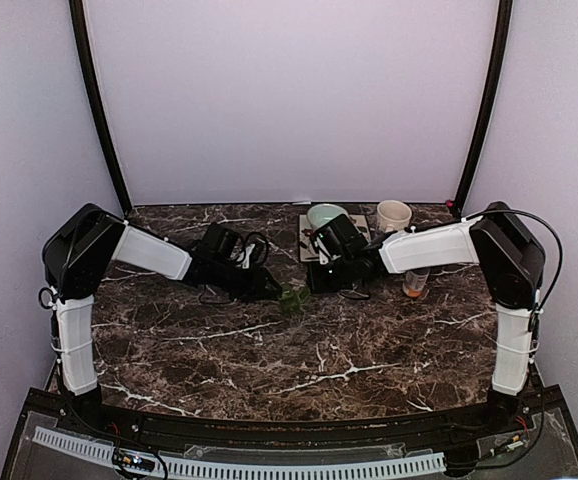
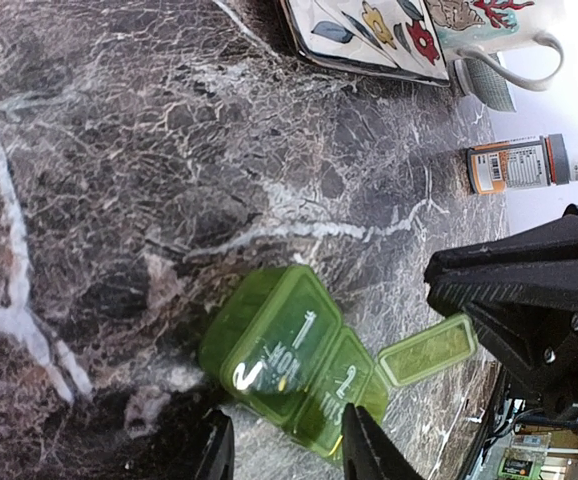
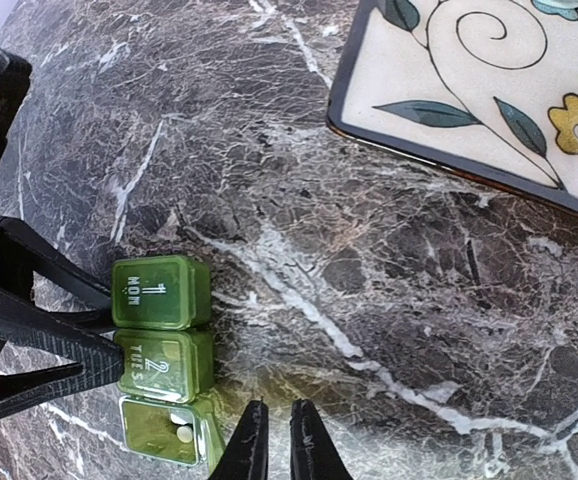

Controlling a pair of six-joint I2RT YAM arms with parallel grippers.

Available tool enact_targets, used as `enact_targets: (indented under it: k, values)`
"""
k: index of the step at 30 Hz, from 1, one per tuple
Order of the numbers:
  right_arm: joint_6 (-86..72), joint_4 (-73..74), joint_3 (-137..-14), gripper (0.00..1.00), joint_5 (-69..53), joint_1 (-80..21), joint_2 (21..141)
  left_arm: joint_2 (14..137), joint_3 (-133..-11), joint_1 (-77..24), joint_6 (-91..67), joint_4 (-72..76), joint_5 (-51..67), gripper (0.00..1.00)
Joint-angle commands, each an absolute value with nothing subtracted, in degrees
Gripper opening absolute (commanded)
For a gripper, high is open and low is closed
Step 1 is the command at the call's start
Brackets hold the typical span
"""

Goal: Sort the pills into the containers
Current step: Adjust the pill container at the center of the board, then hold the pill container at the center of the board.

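Observation:
The green pill box lies on the marble, also visible in the top view and the left wrist view. Its MON and TUES lids are shut; the third lid is flipped open. Two pale pills lie in that open compartment. A pale speck shows through the MON lid. My left gripper is open and straddles the box's near side, one finger against the box. My right gripper hovers just right of the open compartment, tips a narrow gap apart with nothing between them.
A flower-patterned plate lies behind the box, with a pale green bowl and a mug at the back. An amber white-capped bottle stands just in front of the right arm. The two grippers are close together over the box.

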State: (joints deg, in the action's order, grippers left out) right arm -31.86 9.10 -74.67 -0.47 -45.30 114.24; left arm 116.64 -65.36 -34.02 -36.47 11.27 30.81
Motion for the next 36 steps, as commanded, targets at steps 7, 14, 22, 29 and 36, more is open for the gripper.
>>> enact_targets:
  k: [7,14,22,29,36]
  values:
    - [-32.7,8.1,-74.0,0.11,0.5,-46.6,112.3,117.4,-67.2,-34.7,-36.1,9.7,30.8,0.38]
    - [-33.5,9.2,-72.8,0.16,3.9,-46.6,110.6,117.6,-67.3,-34.8,-36.1,9.8,31.3,0.38]
    - [-35.1,10.5,-72.1,0.32,7.2,-46.6,109.6,117.8,-67.5,-34.9,-35.7,9.3,31.2,0.38]
    - [-36.8,9.7,-70.7,0.38,5.9,-46.7,109.2,118.0,-68.5,-34.9,-34.9,7.4,29.6,0.36]
    - [-37.8,9.0,-70.1,0.39,4.9,-47.4,109.4,118.5,-69.8,-34.9,-34.2,4.8,28.0,0.34]
